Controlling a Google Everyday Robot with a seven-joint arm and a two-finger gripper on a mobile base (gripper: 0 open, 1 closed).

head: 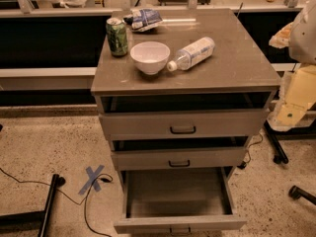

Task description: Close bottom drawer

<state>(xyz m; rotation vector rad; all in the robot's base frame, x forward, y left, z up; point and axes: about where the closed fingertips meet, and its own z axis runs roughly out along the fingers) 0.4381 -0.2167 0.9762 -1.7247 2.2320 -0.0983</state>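
The bottom drawer of the grey-brown cabinet is pulled far out toward me. Its wide shallow tray is empty. Its short front panel sits at the lower edge of the view, with a small black handle. The middle drawer and the top drawer are both closed. My arm comes in at the right edge. My gripper hangs to the right of the cabinet above the height of its top, apart from all the drawers.
On the cabinet top stand a green can, a white bowl, a lying plastic bottle and a snack bag. Black stand legs, cables and a blue tape cross lie on the floor at left. Chair wheels are at right.
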